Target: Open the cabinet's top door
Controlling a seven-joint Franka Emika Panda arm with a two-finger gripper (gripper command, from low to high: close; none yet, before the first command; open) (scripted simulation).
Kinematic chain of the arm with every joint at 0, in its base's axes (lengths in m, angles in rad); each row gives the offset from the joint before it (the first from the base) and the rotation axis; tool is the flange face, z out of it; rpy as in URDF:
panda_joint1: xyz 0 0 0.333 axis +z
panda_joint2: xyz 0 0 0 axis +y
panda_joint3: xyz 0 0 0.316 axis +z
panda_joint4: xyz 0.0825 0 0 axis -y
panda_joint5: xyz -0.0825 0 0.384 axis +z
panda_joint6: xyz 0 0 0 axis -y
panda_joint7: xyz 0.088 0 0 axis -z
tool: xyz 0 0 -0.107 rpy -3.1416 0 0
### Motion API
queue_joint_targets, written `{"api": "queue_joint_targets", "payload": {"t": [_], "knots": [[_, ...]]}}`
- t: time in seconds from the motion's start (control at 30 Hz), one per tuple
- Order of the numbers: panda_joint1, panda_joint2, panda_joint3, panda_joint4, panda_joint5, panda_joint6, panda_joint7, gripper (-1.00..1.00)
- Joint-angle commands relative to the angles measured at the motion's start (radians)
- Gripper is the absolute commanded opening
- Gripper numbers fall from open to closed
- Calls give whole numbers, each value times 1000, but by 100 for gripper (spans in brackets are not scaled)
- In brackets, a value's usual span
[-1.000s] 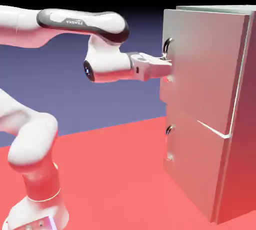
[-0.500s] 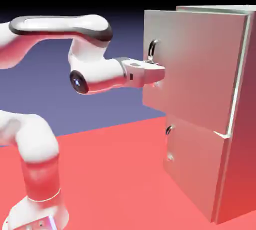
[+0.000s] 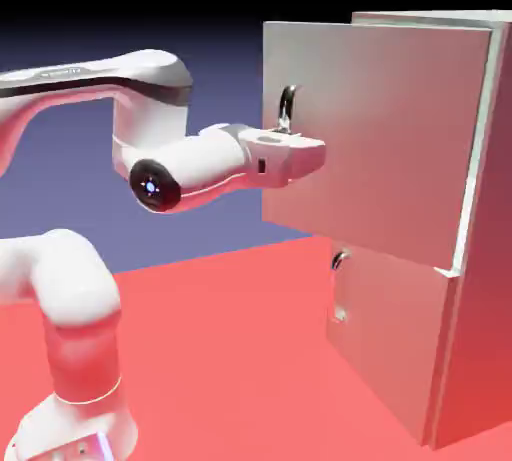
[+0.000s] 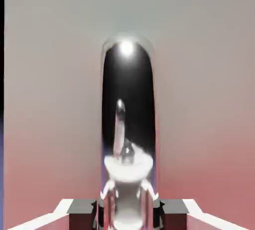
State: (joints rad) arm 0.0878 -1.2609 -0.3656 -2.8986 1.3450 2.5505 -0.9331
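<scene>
Well below the gripper (image 3: pixel 318 154): bare red table (image 3: pixel 230 349), smooth and evenly coloured, running back to a straight far edge. Behind the gripper and on its level: plain blue-violet backdrop (image 3: pixel 215 219), paler low down near the table. Higher up, above the gripper: same backdrop darkening steadily to black along the top of the exterior view. Lit softly and evenly from above, with a faint red glow thrown upward off the table.
</scene>
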Motion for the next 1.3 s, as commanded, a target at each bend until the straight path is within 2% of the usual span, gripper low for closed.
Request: {"api": "queue_joint_targets", "payload": {"t": [0.0,0.23,0.47,0.8,1.17,1.2,1.27], "knots": [[-15,-8,-26,0,-44,-40,18,-100],[-83,-9,-243,59,-316,-344,85,-100],[-29,60,-476,220,-529,-649,99,-100],[250,147,-778,573,-733,-1048,116,-100],[603,134,-988,956,-844,-1374,175,-100],[603,134,-988,956,-844,-1374,175,100],[624,130,-1003,994,-850,-1393,182,100]]}}
